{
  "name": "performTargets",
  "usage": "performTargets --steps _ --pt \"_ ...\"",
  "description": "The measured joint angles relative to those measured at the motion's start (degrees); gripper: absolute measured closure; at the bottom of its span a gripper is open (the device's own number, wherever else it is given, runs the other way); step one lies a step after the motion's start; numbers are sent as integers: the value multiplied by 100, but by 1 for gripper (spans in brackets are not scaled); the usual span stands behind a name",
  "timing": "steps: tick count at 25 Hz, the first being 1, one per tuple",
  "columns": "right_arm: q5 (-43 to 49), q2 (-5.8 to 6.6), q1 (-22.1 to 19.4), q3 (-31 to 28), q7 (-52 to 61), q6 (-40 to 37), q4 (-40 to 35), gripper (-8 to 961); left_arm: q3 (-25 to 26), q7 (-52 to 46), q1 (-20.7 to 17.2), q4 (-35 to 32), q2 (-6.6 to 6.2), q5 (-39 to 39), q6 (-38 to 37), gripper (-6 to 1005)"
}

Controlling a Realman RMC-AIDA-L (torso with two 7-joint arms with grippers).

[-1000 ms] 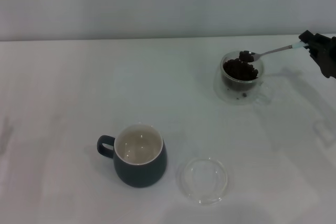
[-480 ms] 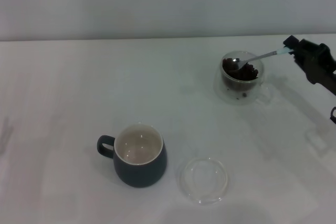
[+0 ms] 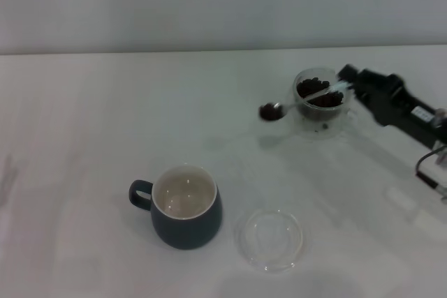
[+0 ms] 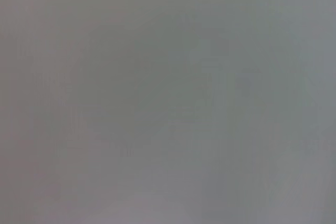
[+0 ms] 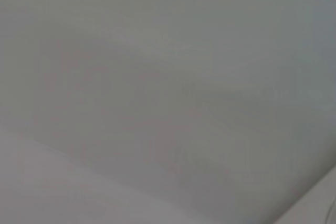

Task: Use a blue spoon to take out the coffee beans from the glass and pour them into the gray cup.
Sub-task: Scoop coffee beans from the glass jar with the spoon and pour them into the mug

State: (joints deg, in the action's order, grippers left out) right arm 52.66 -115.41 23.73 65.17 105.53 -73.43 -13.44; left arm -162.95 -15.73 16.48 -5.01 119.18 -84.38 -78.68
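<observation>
In the head view my right gripper [image 3: 349, 78] is shut on the pale blue handle of the blue spoon [image 3: 307, 98], held in the air across the glass [image 3: 320, 102]. The spoon's bowl carries a heap of dark coffee beans [image 3: 269, 112] just left of the glass. More beans [image 3: 318, 93] fill the glass. The gray cup [image 3: 185, 206], cream inside with its handle to the left, stands at the front left, well apart from the spoon. My left gripper is out of view. Both wrist views show only a blank grey surface.
A flat clear round dish [image 3: 270, 239] lies just right of the gray cup. The white table [image 3: 84, 123] runs back to a pale wall. A cable [image 3: 427, 171] hangs from my right arm at the right edge.
My right gripper has moved left. The spoon went from above the glass and now holds a heap of beans out past the glass's left side.
</observation>
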Motion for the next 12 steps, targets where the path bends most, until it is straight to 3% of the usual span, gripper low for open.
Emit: performTargets --steps 12 --pt "-214 -78 299 1246 10 -7 -11 806 0 0 142 -53 16 0 233 107"
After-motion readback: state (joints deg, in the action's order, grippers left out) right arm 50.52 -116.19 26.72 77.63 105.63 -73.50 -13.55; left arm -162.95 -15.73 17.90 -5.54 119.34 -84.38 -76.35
